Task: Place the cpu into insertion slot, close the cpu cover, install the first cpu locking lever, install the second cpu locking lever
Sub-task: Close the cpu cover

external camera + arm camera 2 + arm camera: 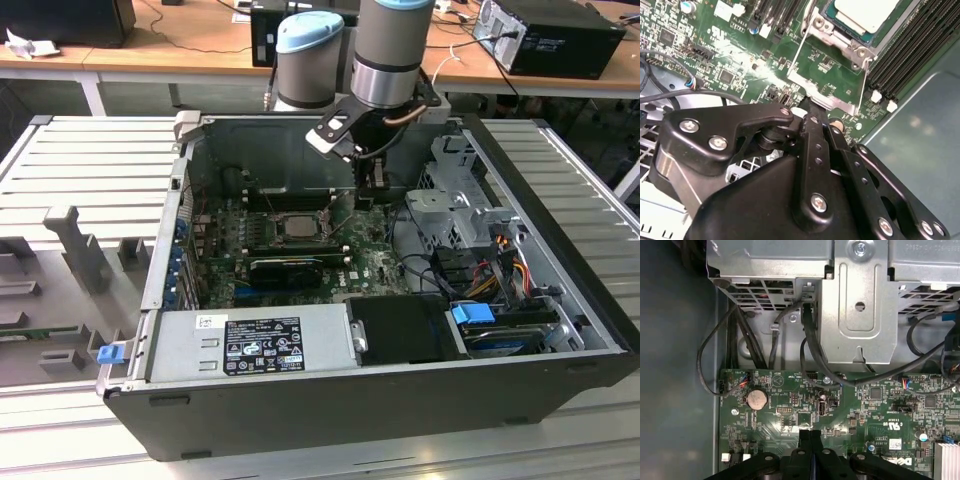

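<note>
We find the cpu [297, 226] seated in the insertion slot [837, 41], mid-frame in the exterior view; cpu cover [822, 92] unclosed, pincer [810, 106] pressed together at its edge.

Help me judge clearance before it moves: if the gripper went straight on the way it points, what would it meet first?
Probably the metal plate just beside the cpu: in the second wrist view the gripper, jaws shut, ends right at it. Depth is unclear; it may be touching.
</note>
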`<state>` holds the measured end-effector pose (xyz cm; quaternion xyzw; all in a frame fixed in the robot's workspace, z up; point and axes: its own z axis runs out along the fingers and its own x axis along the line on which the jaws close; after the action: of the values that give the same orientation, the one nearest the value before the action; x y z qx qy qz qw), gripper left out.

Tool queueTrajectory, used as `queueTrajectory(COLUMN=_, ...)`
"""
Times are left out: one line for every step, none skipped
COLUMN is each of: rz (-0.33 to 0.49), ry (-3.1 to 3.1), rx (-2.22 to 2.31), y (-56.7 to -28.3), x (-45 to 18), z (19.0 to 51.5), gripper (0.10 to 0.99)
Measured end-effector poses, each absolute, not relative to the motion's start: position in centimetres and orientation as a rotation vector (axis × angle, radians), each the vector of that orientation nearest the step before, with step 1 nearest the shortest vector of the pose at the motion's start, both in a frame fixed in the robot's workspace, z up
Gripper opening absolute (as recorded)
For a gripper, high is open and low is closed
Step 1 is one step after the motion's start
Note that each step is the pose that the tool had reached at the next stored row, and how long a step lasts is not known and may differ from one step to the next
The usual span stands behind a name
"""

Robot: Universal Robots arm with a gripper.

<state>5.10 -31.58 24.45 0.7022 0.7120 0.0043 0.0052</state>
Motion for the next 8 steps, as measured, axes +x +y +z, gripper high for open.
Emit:
queueTrajectory(rz=0.013, ry=2.229, rx=2.199, y=-31.58, x=4.97, z=24.45, gripper=0.106)
queueTrajectory(rz=0.013, ry=2.229, rx=2.199, y=-31.58, x=4.85, z=24.45, gripper=0.106)
queueTrajectory(rz=0.013, ry=2.229, rx=2.199, y=-31.58, x=4.75, z=24.45, gripper=0.106)
queueTrajectory(rz=0.013, ry=2.229, rx=2.199, y=-31.58, x=4.64, z=24.45, gripper=0.106)
queueTrajectory(rz=0.013, ry=2.229, rx=2.199, y=-31.58, x=4.6, z=24.45, gripper=0.106)
queueTrajectory(rz=0.013, ry=2.229, rx=2.199, y=-31.58, x=4.55, z=24.45, gripper=0.106)
queueTrajectory(rz=0.013, ry=2.229, rx=2.199, y=-31.58, x=4.47, z=24.45, gripper=0.106)
queueTrajectory(rz=0.013, ry=2.229, rx=2.199, y=-31.58, x=4.42, z=24.45, gripper=0.106)
